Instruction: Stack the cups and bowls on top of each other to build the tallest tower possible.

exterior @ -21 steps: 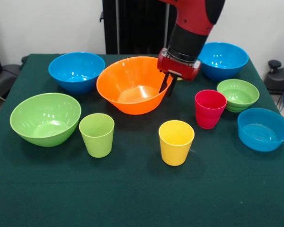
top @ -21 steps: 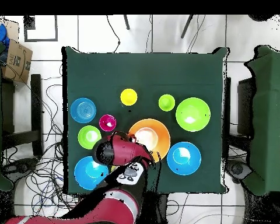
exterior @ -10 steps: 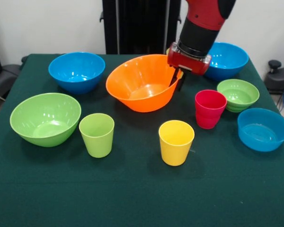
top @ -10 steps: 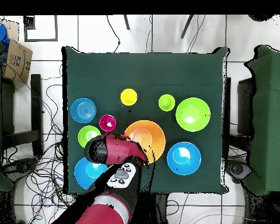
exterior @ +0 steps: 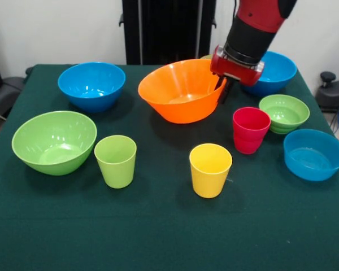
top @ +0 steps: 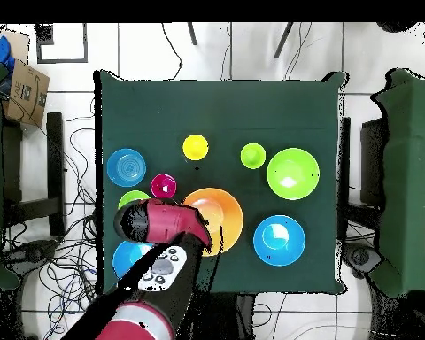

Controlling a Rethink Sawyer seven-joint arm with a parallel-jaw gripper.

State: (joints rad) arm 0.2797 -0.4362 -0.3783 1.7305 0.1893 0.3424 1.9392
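Observation:
My gripper [exterior: 221, 91] is shut on the right rim of the large orange bowl [exterior: 183, 90], which hangs tilted just above the table; in the overhead view the arm covers part of the orange bowl [top: 220, 217]. On the cloth stand the lime green cup [exterior: 115, 161], the yellow cup [exterior: 210, 169] and the red cup [exterior: 250, 130]. The large lime green bowl [exterior: 53, 141] sits at the left and a blue bowl [exterior: 91, 84] behind it. Right of the arm are another blue bowl [exterior: 274, 70], the small green bowl [exterior: 284, 112] and the shallow blue bowl [exterior: 313, 153].
The green-covered table [exterior: 158, 237] has open cloth along its front edge. In the overhead view chairs and cables surround the table [top: 216, 106], and a cardboard box [top: 26, 88] lies beyond one side.
The gripper has risen and moved right in the front view, carrying the orange bowl by its rim. The bowl left the cloth and now hangs tilted. The other things have not moved.

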